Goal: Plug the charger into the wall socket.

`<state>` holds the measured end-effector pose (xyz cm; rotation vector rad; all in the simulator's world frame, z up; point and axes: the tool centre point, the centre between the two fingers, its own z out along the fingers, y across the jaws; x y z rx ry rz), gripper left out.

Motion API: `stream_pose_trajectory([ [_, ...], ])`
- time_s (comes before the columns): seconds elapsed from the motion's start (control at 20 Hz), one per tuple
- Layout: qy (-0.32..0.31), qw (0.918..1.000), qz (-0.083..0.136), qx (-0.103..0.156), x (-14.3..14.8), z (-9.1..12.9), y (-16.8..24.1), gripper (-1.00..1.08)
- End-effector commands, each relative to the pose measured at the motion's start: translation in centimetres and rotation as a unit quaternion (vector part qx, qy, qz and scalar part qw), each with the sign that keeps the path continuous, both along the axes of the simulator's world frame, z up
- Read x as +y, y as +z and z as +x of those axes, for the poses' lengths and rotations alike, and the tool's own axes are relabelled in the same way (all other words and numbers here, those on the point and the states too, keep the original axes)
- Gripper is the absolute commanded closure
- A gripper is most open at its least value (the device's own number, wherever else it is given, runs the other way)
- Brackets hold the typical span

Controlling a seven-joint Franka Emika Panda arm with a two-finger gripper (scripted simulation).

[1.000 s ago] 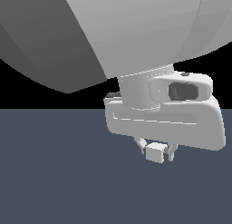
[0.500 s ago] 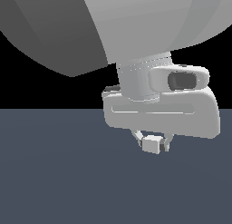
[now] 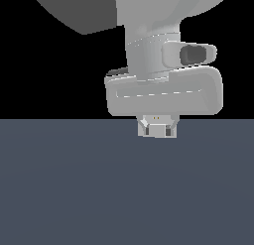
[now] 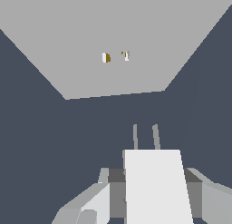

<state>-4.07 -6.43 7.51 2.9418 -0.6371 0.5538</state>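
In the wrist view the charger (image 4: 154, 187) is an off-white block clamped between my gripper's (image 4: 153, 193) grey fingers (image 4: 106, 191). Its two thin prongs (image 4: 145, 137) point toward the wall socket (image 4: 113, 32), a flat light-grey panel ahead with two small holes (image 4: 115, 56) at its centre. A gap of dark floor separates the prongs from the panel. In the exterior view my gripper (image 3: 158, 131) hangs under the wide grey hand (image 3: 163, 95), shut on the charger (image 3: 158, 132) just above the dark floor. The wall socket does not show in that view.
A dark blue-grey floor (image 3: 124, 189) spreads under the hand and around the socket panel. The arm's large grey links (image 3: 84, 11) fill the top of the exterior view.
The hand has turned from a tilt to level and risen slightly in the exterior view. The charger stays clamped between the fingers.
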Motion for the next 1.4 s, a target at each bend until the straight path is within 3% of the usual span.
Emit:
stream_pose_trajectory([
  [0.0,0.021,0.9998,0.0,0.0,0.4,0.4,1.1,1.08],
  [0.9,0.05,0.9988,0.002,0.002,1.0,1.1,2.5,1.08],
  [1.35,0.05,0.9988,0.003,0.002,0.1,3.7,2.5,1.08],
])
